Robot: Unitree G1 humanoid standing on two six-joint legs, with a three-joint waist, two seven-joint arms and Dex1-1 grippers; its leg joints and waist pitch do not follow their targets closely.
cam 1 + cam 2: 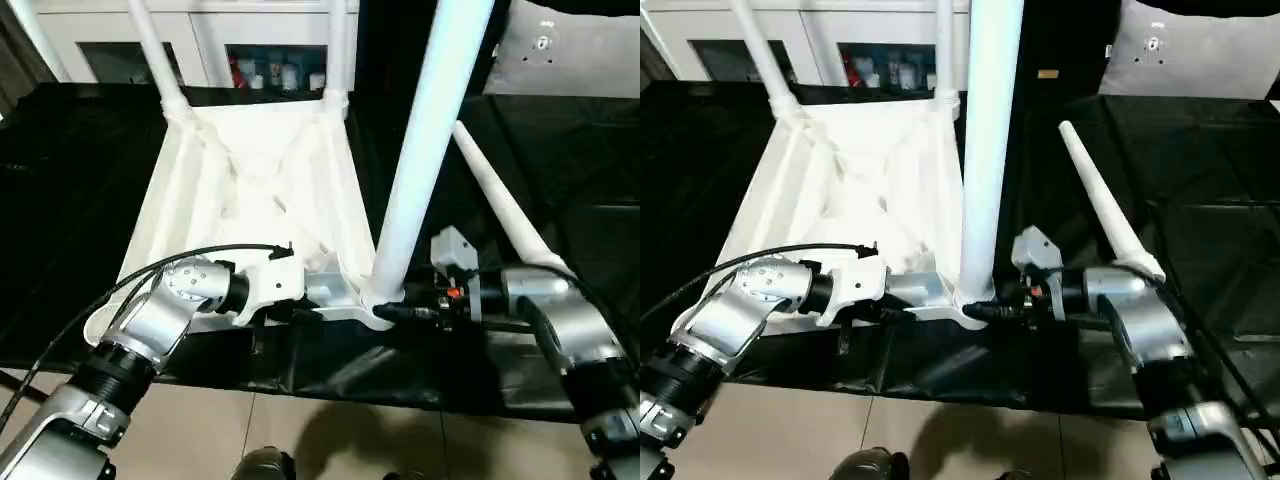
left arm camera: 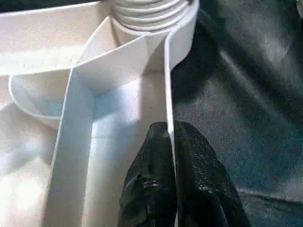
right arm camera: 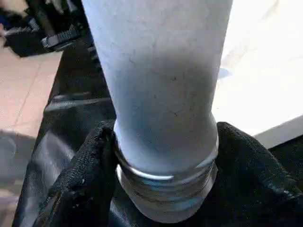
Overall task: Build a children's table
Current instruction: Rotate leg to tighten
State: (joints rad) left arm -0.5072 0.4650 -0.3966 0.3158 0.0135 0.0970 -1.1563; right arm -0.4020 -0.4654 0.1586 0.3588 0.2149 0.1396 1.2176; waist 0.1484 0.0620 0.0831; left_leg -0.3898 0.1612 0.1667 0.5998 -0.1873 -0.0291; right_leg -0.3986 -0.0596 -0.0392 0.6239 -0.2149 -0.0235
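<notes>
Upside down on the black-draped bench (image 1: 90, 200), the children's table (image 1: 250, 170) is steadied as the left hand (image 2: 170, 142) pinches its rim, the right hand (image 3: 163, 156) clasping a leg (image 1: 425, 140) at the corner socket.

We see the table top (image 1: 250, 170) washed out by bright overhead light, its ribs nearly lost in glare, while the black cloth (image 1: 560, 160) around it stays dim with soft sheen. On the floor (image 1: 200, 430) a soft dark shadow lies below the cloth edge. Up close, the leg (image 3: 161, 85) looks soft and grainy, shaded at its middle
</notes>
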